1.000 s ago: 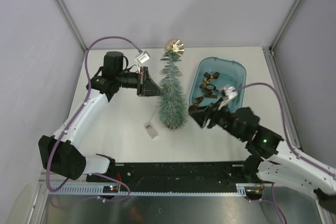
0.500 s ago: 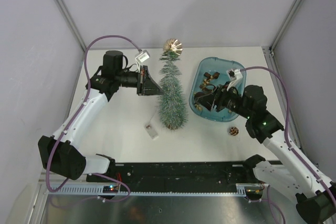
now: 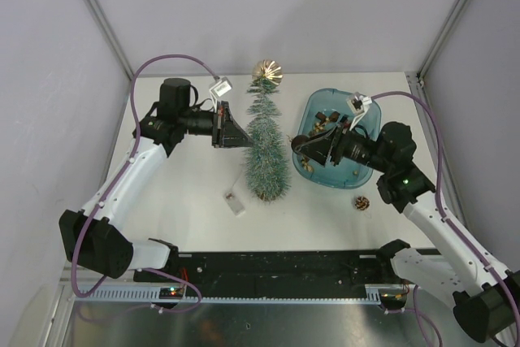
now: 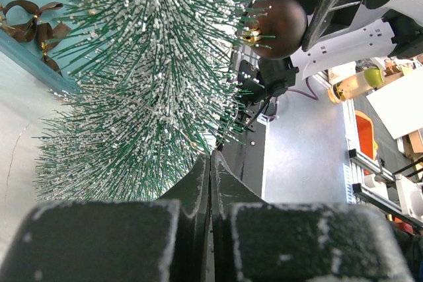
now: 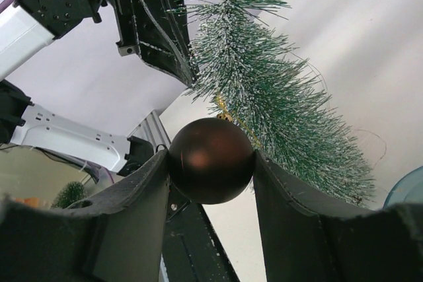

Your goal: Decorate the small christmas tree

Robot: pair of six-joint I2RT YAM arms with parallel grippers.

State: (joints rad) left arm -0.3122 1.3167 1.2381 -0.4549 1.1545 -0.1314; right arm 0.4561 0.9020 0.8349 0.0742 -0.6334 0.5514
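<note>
While the closed left tool (image 3: 246, 144) meets the tree (image 3: 266, 156), the outstretched right tool (image 3: 302, 149) grips a bauble (image 5: 210, 160)

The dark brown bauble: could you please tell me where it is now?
The bauble sits gripped in the right hand, close beside the small christmas tree, on the tree's right side in the top view.

The small christmas tree (image 3: 266, 152) is bristly and white-frosted; the brown bauble (image 5: 210, 160) is smooth, softly glossy.
</note>
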